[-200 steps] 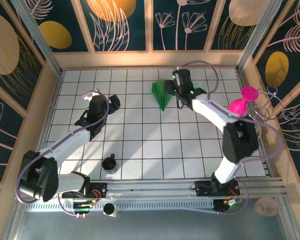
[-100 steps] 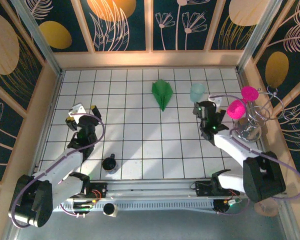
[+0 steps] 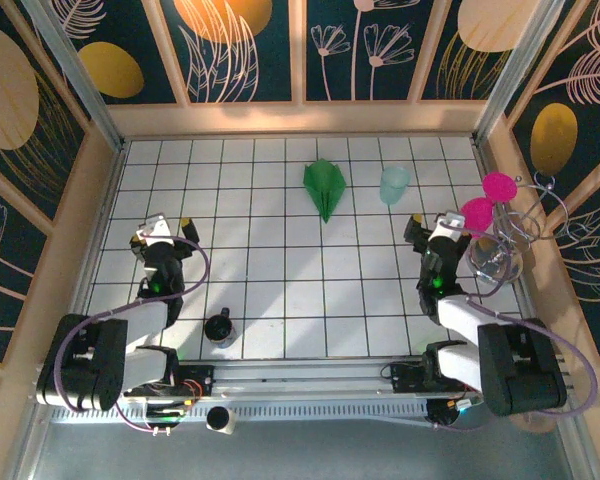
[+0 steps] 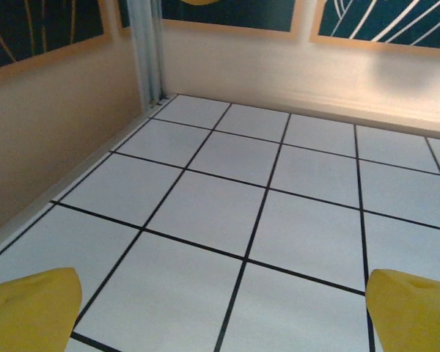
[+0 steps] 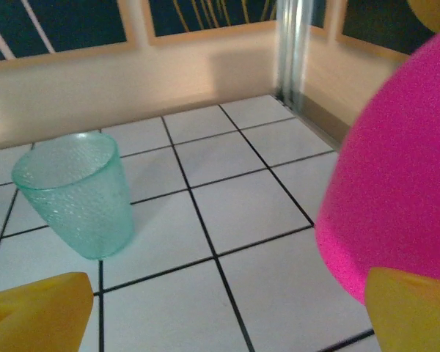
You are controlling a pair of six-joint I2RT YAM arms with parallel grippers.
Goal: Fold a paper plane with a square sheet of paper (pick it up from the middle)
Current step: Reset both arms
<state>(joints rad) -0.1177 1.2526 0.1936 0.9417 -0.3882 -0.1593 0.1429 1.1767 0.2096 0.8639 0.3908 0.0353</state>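
Right gripper (image 3: 432,222) withdrawn, one paper plane (image 3: 325,186)

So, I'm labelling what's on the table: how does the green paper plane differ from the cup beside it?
The paper plane is bright green and opaque; the cup is pale teal and see-through. The plane lies flat, a pointed dart with its tip toward the near edge; the cup stands upright, mouth up. Both rest on the far part of the table, apart from each other.
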